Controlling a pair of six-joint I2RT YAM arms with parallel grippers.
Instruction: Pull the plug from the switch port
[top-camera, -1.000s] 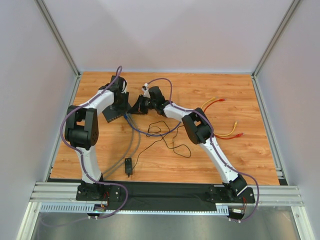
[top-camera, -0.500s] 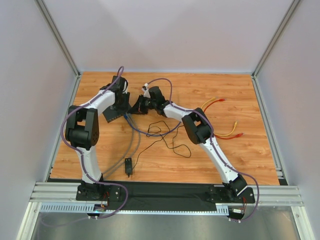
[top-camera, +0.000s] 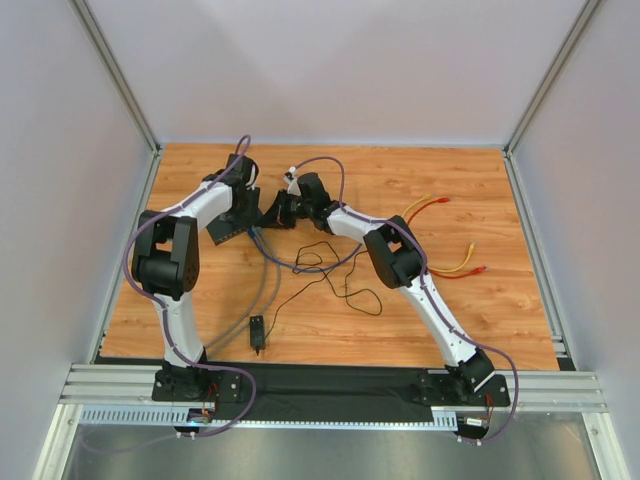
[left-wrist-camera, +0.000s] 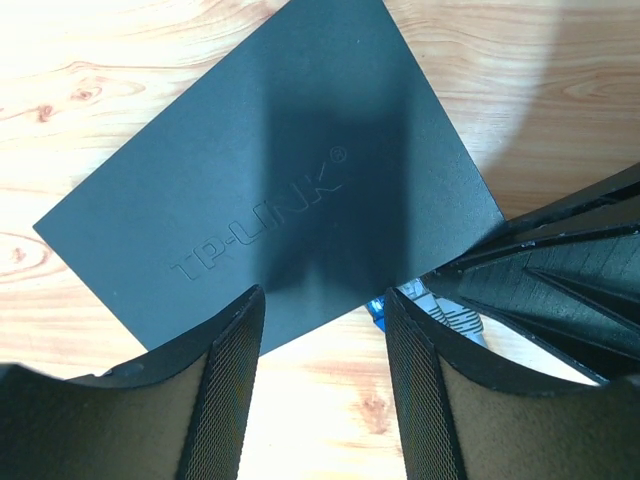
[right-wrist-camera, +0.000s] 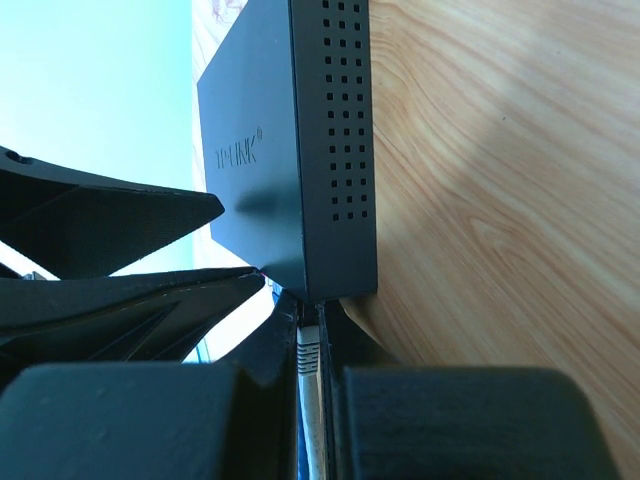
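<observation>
Left jaws stand spread, with the flat black rectangular switch (left-wrist-camera: 270, 190) on the wooden surface (left-wrist-camera: 520, 60) just ahead, between them. Right jaws clench the pale grey plug (right-wrist-camera: 308, 352) at their tips; we judge it seated in its port, so the pull remains.

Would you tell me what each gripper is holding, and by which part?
The right gripper pinches the plug just outside the switch; the left gripper, open, holds nothing.
</observation>
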